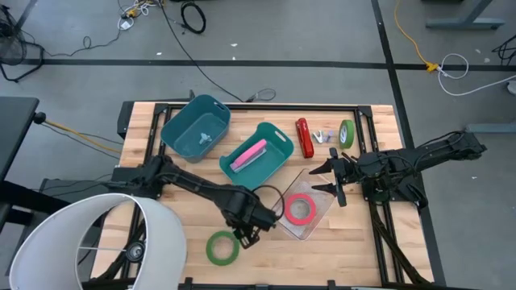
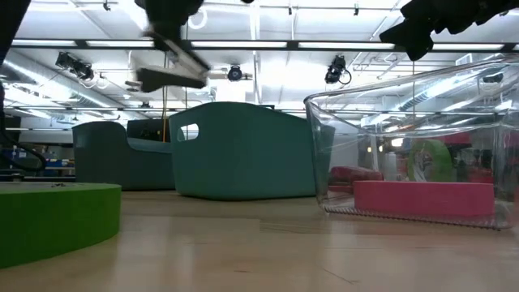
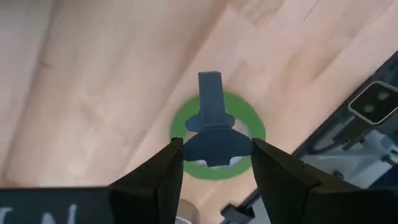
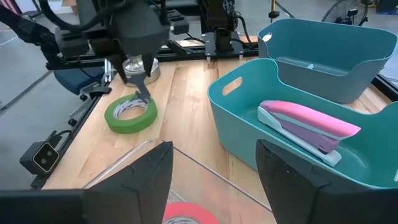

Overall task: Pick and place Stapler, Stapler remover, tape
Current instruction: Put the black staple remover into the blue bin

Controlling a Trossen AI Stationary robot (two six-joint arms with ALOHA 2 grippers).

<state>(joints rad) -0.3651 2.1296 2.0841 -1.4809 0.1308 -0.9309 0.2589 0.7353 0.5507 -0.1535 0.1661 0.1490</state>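
My left gripper (image 1: 246, 234) points down near the table's near edge, shut on a dark blue-grey staple remover (image 3: 214, 134). It hangs right above a green tape roll (image 1: 222, 247) that lies flat on the table. A red tape roll (image 1: 300, 208) lies flat in a clear container (image 1: 318, 221). A pink stapler (image 1: 248, 155) lies in a teal bin (image 1: 274, 137). A red stapler (image 1: 304, 137) and a second green tape roll (image 1: 347, 133), standing on edge, are at the far right. My right gripper (image 1: 334, 177) stays open beside the clear container, holding nothing. My left gripper pinches the staple remover's wide end (image 3: 217, 149) between its two fingers, coming from above and pointing down. The narrow end (image 3: 210, 87) sticks out past the fingers. The remover is lifted clear, over the green tape roll (image 3: 186, 124).
A second teal bin (image 1: 196, 125) at the far left holds a small pale object. Another small pale object (image 1: 322, 135) lies between the red stapler and the upright tape. A large white round shape (image 1: 97, 242) covers the near left corner.
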